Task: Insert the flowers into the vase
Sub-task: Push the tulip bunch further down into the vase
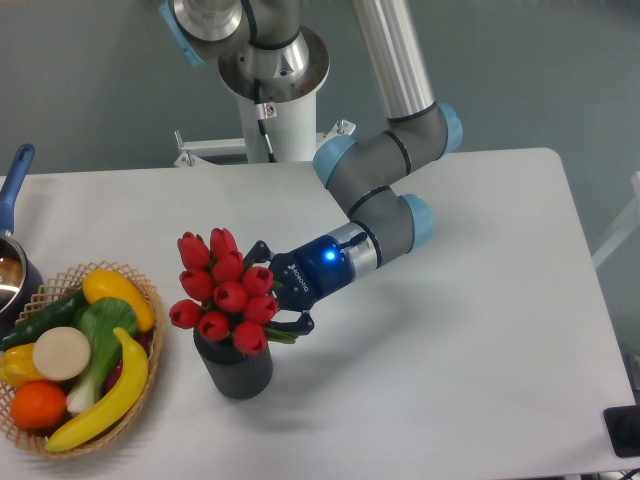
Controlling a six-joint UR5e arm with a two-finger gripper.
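Your arm is reaching down and leftward, wrist nearly level, with the gripper (pixel 272 285) behind the flowers (pixel 222 289). Its fingers (pixel 290 321) seem to be clasping the stems, though buds are hiding the contact. The bunch is sitting over the vase (pixel 236 368) on the counter (pixel 450 350).

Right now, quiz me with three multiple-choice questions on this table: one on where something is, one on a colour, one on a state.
1. Where do the flowers sit?
A. above the vase's mouth
B. in the basket
C. flat on the table

2. What colour are the buds?
A. yellow
B. red
C. white

3. How does the vase stand?
A. tipped over
B. upside down
C. upright

Answers:
1 A, the bunch rises from the vase, with the gripper beside it.
2 B, every bud is red.
3 C, its base rests on the table.
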